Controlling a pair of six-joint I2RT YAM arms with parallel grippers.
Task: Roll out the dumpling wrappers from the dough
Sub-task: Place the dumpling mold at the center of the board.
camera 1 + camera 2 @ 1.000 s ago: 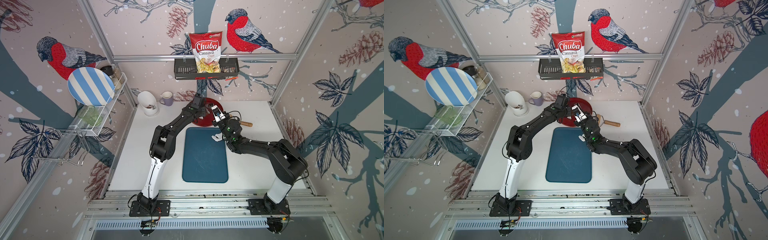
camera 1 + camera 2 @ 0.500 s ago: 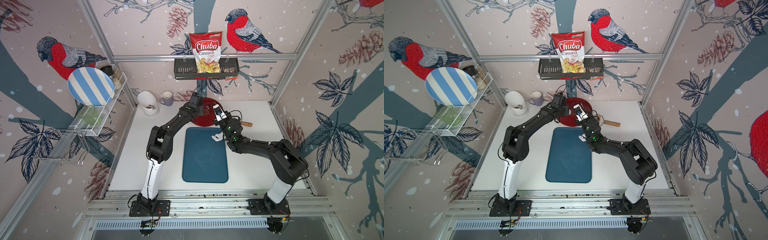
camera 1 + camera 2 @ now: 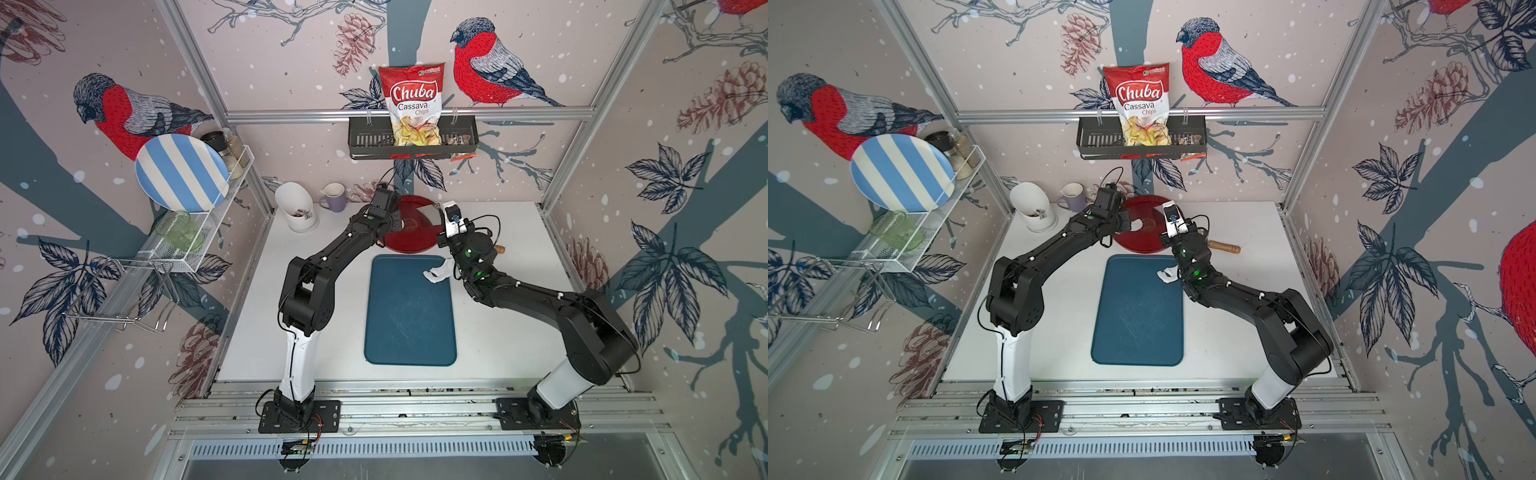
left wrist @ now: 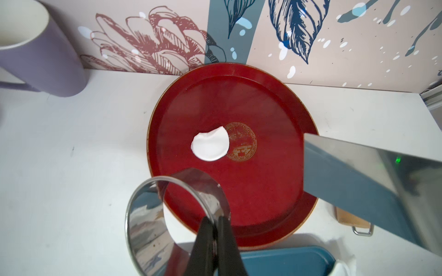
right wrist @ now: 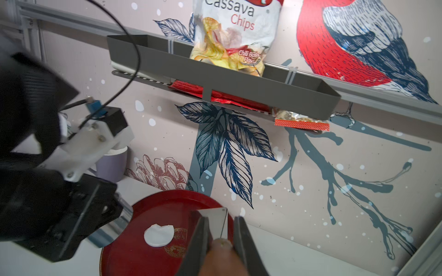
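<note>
My left tool (image 4: 216,221) is pinched nearly shut on the thin wall of the steel ring (image 4: 146,229), one black finger (image 4: 203,241) on each side of the metal. The ring hangs tilted over the near rim of the red plate (image 4: 239,100), partly above the white table (image 4: 71,167). I cannot tell whether it touches either one.

My right tool (image 5: 222,239) is closed a little wider, gripping the wooden handle of a steel scraper (image 5: 215,222). The blade points out past the fingertips over the plate. In the left wrist view that blade (image 4: 358,179) crosses the plate's edge, well apart from the ring.

One dumpling wrapper (image 4: 210,146) lies flat on the plate, just beside the gold emblem at its middle. It is round, with one edge slightly dented, and neither tool touches it. The right wrist view shows the same disc (image 5: 158,235).

The dough (image 3: 437,272) is a crumpled white scrap at the far right corner of the blue board (image 3: 409,316), close under my right arm, and it shows in both top views. A purple mug (image 4: 43,59) stands by the back wall.
</note>
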